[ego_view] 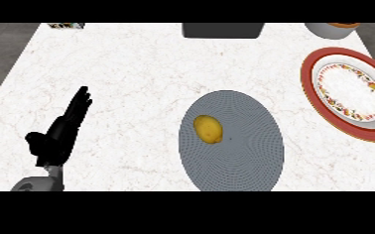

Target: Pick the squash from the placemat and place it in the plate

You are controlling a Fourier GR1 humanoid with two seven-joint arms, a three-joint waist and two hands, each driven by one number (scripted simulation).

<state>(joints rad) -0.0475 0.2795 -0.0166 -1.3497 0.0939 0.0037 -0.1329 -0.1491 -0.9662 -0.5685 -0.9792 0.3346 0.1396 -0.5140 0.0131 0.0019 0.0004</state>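
Observation:
A small yellow squash lies on the left part of a round grey placemat in the lower middle of the counter. The plate, white with a red rim and a flowered band, sits at the right edge, partly cut off. My left hand rests at the lower left with its fingers straight and pointing away, well to the left of the placemat and holding nothing. My right hand does not show.
A dark grey box stands at the counter's far edge in the middle. A grey bowl is at the far right corner, and a small patterned item at the far left.

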